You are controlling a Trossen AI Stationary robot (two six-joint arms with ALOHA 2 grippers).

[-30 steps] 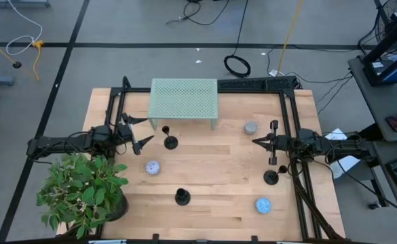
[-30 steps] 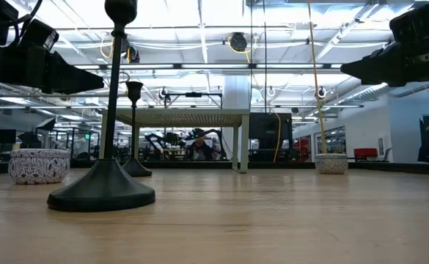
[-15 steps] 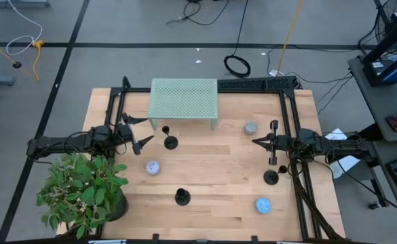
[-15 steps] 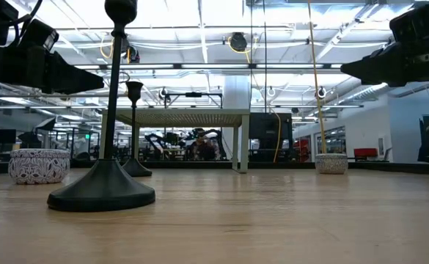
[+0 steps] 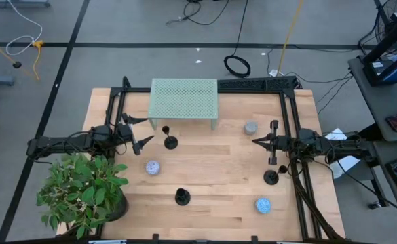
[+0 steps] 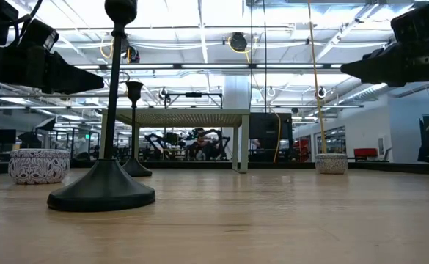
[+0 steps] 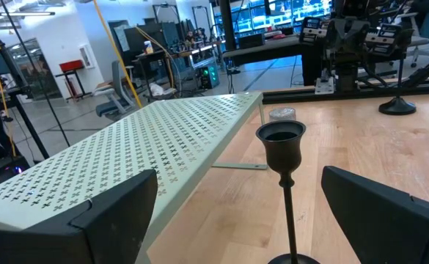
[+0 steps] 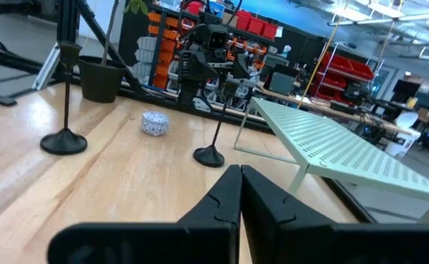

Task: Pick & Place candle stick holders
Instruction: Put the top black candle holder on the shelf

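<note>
Three black candle stick holders stand upright on their round bases on the wooden table. One (image 5: pixel 170 141) is in front of the green shelf, one (image 5: pixel 182 196) is near the front edge, and one (image 5: pixel 271 177) is at the right. My left gripper (image 5: pixel 142 132) is open and empty, level above the table, left of the first holder. That holder's cup (image 7: pixel 281 138) shows ahead between the fingers, apart from them. My right gripper (image 5: pixel 254 141) is shut and empty above the table's right part, pointing left (image 8: pixel 240 172).
A pale green perforated shelf (image 5: pixel 183 100) stands on legs at the table's far middle. Three small bowls sit on the table: grey (image 5: pixel 251 127), white patterned (image 5: pixel 153 167) and blue (image 5: pixel 262 204). A potted plant (image 5: pixel 83 190) fills the near left corner. Black frame rails (image 5: pixel 290 108) run along the sides.
</note>
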